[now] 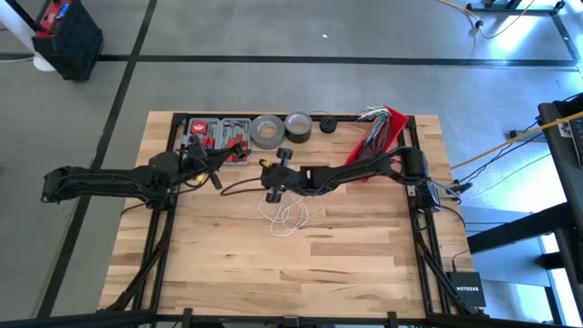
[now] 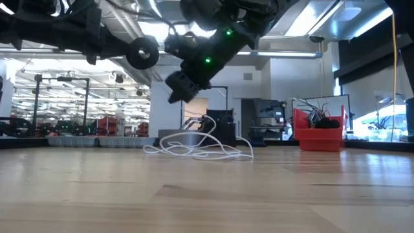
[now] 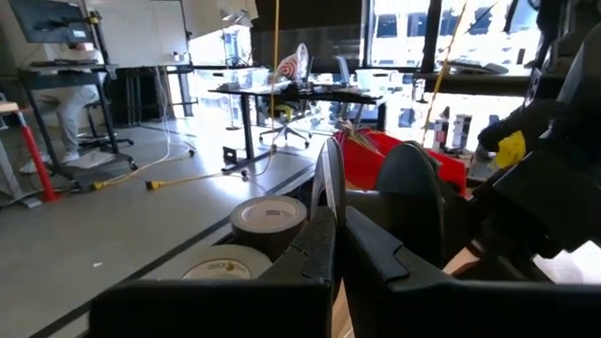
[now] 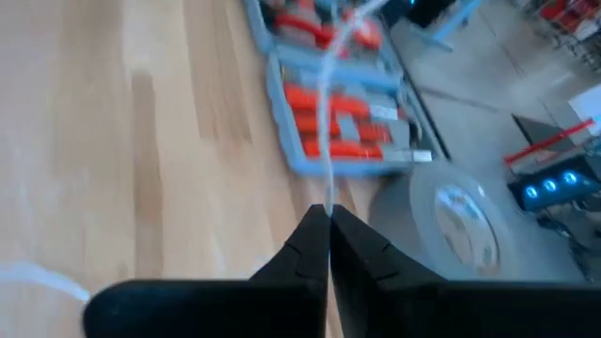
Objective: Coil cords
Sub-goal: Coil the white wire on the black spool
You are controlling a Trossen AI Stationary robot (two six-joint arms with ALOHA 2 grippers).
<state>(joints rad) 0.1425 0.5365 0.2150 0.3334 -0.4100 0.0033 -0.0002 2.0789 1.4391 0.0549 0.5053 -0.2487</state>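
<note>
One white cord (image 1: 288, 217) lies in loose loops at the bench's middle, its heap stretched roughly toward the near edge, and a strand rises to the right claw (image 4: 328, 208), pinched tight on it just above. The left claw (image 3: 331, 192), also closed, hangs empty near the two tape rolls (image 1: 268, 132) at the far edge.

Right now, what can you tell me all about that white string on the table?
The cord is one long, very thin white string, soft and floppy. Most of it lies in loose, messy loops on the wooden table, near the middle, not yet a neat coil. One strand rises from the pile to the right gripper, whose fingers are shut on it. In the left wrist view no white strand runs up from the shut left gripper. In the low view the pile lies below the raised arms.
</note>
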